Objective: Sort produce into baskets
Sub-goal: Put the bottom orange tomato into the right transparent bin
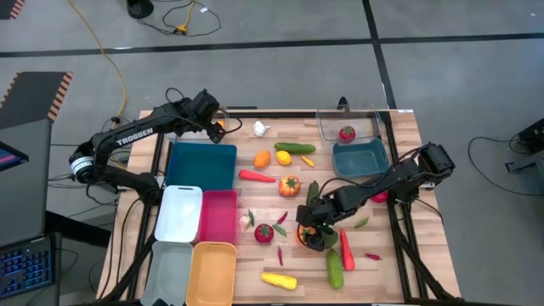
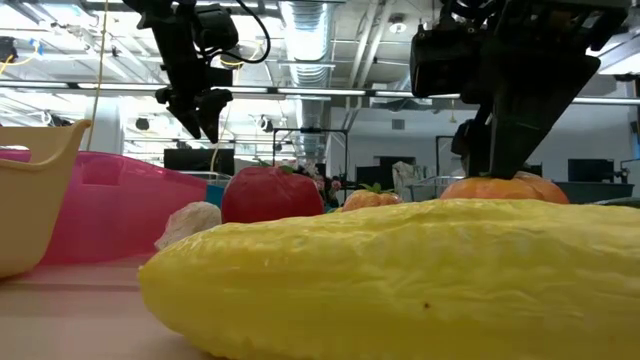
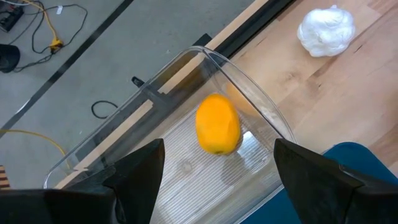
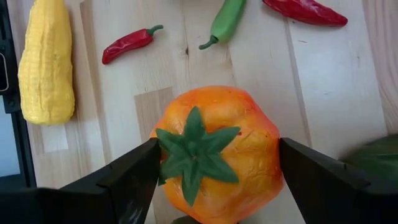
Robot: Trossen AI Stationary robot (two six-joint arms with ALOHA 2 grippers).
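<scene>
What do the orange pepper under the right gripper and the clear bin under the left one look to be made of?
Orange pepper: probably moulded plastic or foam, matte, faintly dimpled skin, with a flat green star-shaped stem. Clear bin: apparently rigid transparent plastic, glossy, with a ribbed floor; the wood shows through its wall.

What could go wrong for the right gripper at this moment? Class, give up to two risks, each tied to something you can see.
1. The right gripper has its fingers open on either side of a wide, rounded orange pepper. Closing on such a bulging shape, the fingers may slip and the pepper could squirt out.
2. A green cucumber and a carrot lie close beside it on the table, so the arm might nudge them while lifting.
</scene>
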